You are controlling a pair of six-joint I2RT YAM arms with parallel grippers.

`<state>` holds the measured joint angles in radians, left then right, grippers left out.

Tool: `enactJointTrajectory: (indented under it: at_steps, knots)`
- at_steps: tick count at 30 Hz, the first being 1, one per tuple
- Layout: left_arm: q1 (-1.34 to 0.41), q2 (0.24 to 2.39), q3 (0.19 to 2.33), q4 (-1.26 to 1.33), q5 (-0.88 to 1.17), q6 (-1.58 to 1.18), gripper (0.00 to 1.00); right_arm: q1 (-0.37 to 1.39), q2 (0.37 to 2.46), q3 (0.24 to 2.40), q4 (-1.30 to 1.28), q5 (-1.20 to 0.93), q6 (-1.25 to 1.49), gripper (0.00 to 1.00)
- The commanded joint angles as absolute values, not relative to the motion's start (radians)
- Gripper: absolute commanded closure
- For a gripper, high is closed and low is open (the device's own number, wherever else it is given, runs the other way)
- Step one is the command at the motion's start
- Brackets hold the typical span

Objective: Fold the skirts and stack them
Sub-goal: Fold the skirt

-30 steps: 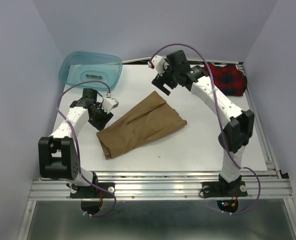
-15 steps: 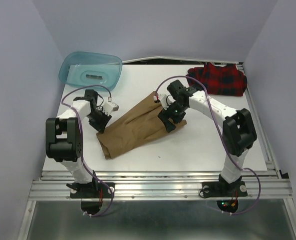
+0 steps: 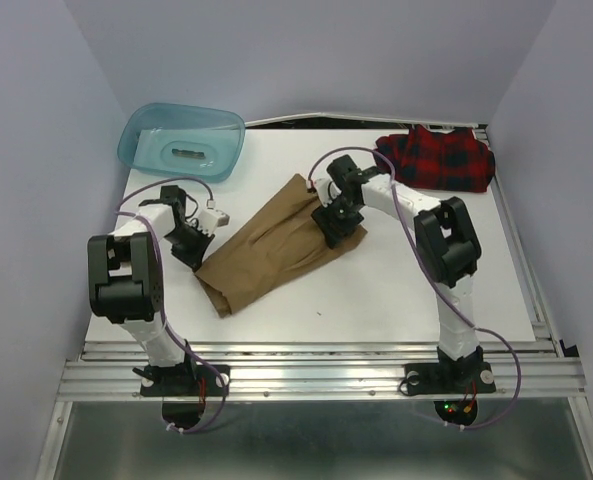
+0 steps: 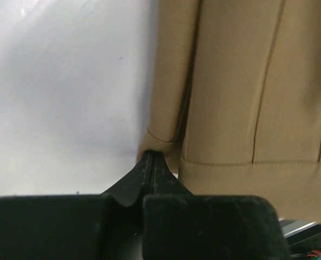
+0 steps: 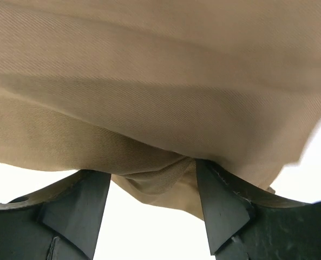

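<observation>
Tan skirt (image 3: 271, 250) lies flat on the white table (image 3: 396, 290), mid-table, long axis diagonal from near left to far right, with lengthwise creases visible from above. Left gripper (image 4: 152, 162) sits at the skirt's near-left corner with its fingers pressed together. The tips meet right at the hem edge, and the wrist view does not show whether any cloth is caught between them. Right gripper (image 5: 152, 189) is at the far-right corner, fingers spread and straddling a raised fold of tan cloth that bulges down between them; the pads are not closed on it. The right forearm runs low over the table from that corner toward the right side. Red plaid skirt (image 3: 446, 160) lies crumpled, unfolded, in the far right corner, well apart from the tan one, with the right arm between the two. Teal tub (image 3: 141, 155) stands in the far left corner, beyond the left arm and apart from both skirts.
</observation>
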<state>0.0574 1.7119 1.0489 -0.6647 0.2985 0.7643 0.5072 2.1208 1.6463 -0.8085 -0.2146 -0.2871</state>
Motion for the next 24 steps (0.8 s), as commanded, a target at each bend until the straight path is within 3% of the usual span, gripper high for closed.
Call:
enactJointTrajectory:
  at_steps: [1, 4, 12, 19, 24]
  knots:
    - [0.028, 1.651, 1.011, -0.716, 0.331, 0.810, 1.00, 0.404, 2.241, 1.779, -0.716, -0.066, -0.323, 0.32]
    - [-0.001, 1.577, 1.002, -0.767, 0.409, 0.865, 1.00, 0.383, 2.263, 1.877, -0.693, -0.015, -0.376, 0.30]
    - [-0.311, 1.344, 0.968, -0.804, 0.494, 0.901, 1.00, 0.383, 2.186, 2.082, -0.660, -0.082, -0.408, 0.23]
    - [-0.158, 1.387, 1.066, -0.600, 0.384, 0.666, 1.00, 0.383, 1.958, 1.878, -0.690, -0.253, -0.358, 0.25]
    - [-0.137, 1.586, 1.163, -0.520, 0.270, 0.611, 1.00, 0.393, 1.882, 1.770, -0.729, -0.368, -0.275, 0.31]
